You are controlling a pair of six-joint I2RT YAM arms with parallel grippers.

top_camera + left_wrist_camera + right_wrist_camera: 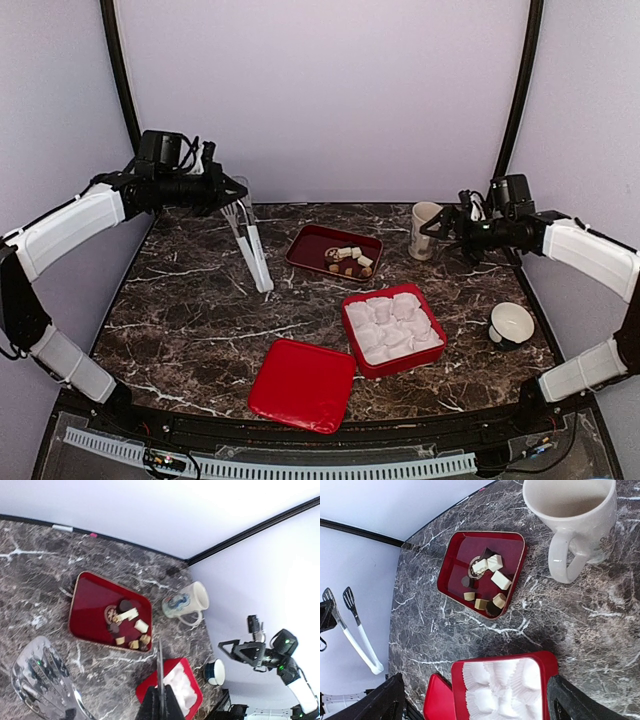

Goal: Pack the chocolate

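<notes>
The chocolate [347,258] is several small dark, tan and cream lumps on a shallow red tray [310,240]. It also shows in the left wrist view [127,622] and the right wrist view [487,582]. The red box [435,345] holds several white crinkled paper cups and no chocolate. My left gripper [232,195] is shut on pale plastic tongs [252,245] and holds them above the table's back left; their white handles hang down. My right gripper [437,228] is open and empty in the air beside the mug [425,230], its fingers [390,700] spread wide above the box.
The box's red lid [303,385] lies flat at the front, left of the box. A small white bowl with a dark outside [511,323] sits at the right edge. The cream mug [575,515] stands upright right of the tray.
</notes>
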